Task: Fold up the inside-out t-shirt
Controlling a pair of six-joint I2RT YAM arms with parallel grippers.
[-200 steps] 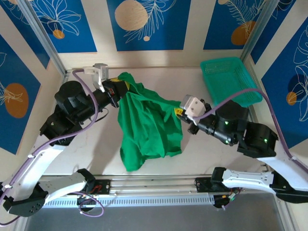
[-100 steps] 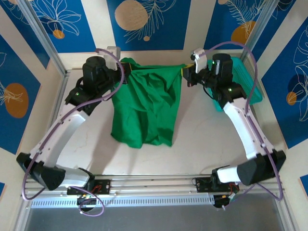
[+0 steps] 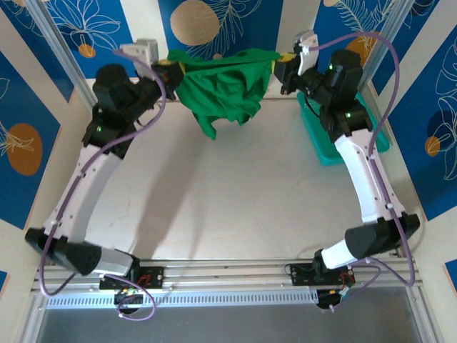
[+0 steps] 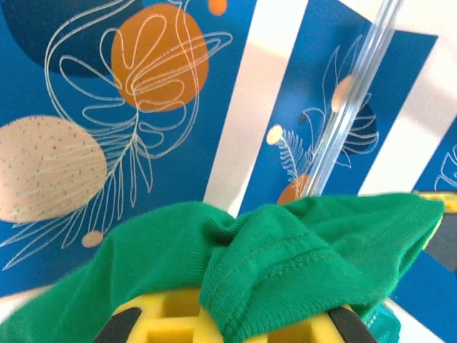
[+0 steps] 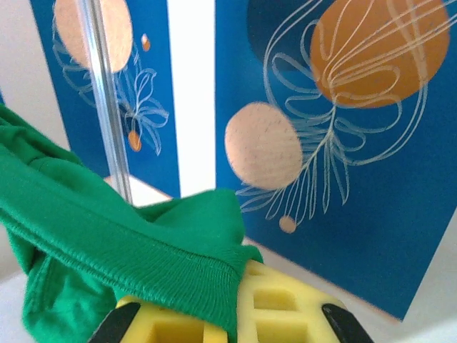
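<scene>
Arms now reach far back w/ the t-shirt (image 3: 225,89) strung between them — left gripper (image 3: 170,71) & right gripper (image 3: 280,69) each clamp an edge. Open both & let it fall onto the table.

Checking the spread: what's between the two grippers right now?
The t-shirt alone, held up and spanning from the left gripper to the right gripper, each shut on an edge. Top view shows it.
</scene>
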